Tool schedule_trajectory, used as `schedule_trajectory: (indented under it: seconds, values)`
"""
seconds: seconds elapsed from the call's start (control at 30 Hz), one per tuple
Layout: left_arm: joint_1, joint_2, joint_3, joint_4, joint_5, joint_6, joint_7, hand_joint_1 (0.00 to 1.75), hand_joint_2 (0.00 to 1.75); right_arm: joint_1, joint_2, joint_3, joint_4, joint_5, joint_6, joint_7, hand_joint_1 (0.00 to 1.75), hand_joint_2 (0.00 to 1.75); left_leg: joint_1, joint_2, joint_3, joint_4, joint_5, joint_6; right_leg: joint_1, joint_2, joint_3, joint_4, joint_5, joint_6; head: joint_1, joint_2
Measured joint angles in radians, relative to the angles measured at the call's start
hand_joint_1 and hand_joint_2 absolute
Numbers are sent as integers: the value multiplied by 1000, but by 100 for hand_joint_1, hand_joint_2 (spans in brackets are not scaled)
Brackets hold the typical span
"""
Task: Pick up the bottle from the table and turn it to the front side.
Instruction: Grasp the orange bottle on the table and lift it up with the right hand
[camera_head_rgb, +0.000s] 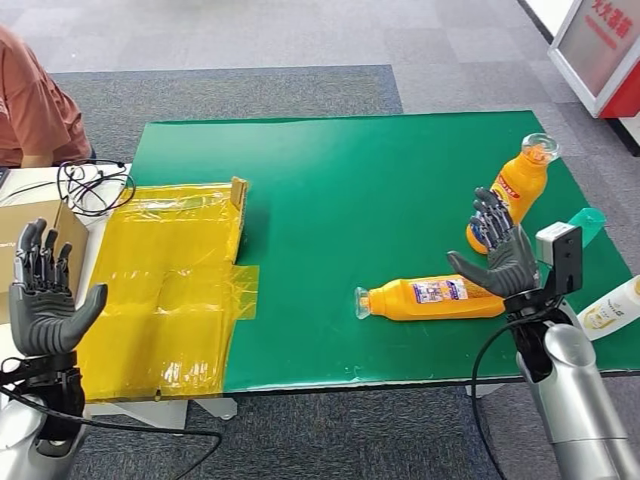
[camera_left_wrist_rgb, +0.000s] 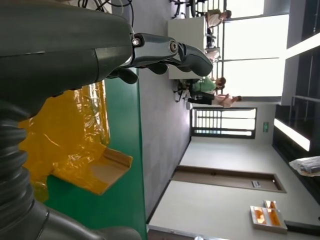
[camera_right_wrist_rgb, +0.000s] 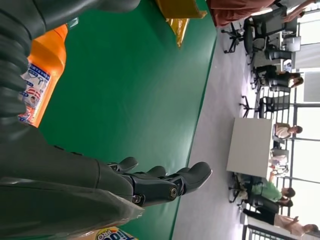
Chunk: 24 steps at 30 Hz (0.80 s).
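Right hand (camera_head_rgb: 504, 255): fingers spread, empty, just beyond the lying orange bottle (camera_head_rgb: 434, 298).
Bottle axis: lengthwise along worktop (camera_head_rgb: 340, 180), cap leftward.
Left hand (camera_head_rgb: 45, 295): open, well apart.

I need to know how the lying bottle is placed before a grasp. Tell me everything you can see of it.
The lying bottle is orange, plastic by its look, with a clear cap and a white and blue label facing up. It lies on its side on the green table near the front edge, cap toward the yellow sheet. The right hand hovers open over its base end; contact is unclear.
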<state>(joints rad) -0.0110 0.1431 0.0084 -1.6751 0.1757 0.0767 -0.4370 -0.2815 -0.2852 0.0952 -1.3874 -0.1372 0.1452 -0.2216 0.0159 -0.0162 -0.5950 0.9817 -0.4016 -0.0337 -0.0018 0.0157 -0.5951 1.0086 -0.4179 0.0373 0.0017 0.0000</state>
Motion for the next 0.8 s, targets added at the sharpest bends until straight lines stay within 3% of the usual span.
schedule_trajectory:
  seconds: [0.43, 0.5, 0.6, 0.8]
  values:
    - [19, -2, 1, -3, 3, -3, 1, 0, 175, 20, -5, 1, -16, 100, -20, -2, 0, 175, 0, 0, 0, 0, 0, 0, 0, 0, 0, 0, 0, 0, 0, 0]
    - [25, -2, 4, -8, -2, -4, 7, 0, 175, 19, -21, 7, -21, 220, -51, 35, 0, 175, 0, 0, 0, 0, 0, 0, 0, 0, 0, 0, 0, 0, 0, 0]
    - [45, -4, 18, -26, -21, -16, 25, 0, 175, 7, -69, 35, -29, 500, -100, 133, 0, 175, 0, 0, -1, 0, 0, 0, 0, 0, 0, 0, 0, 0, 0, 0]
    - [68, -25, 53, -58, -56, -59, 59, 0, 175, -64, -151, 164, -24, 1042, -130, 291, 0, 175, 0, 0, -1, 0, 0, 0, 0, 0, 0, 0, 0, 0, 0, 0]
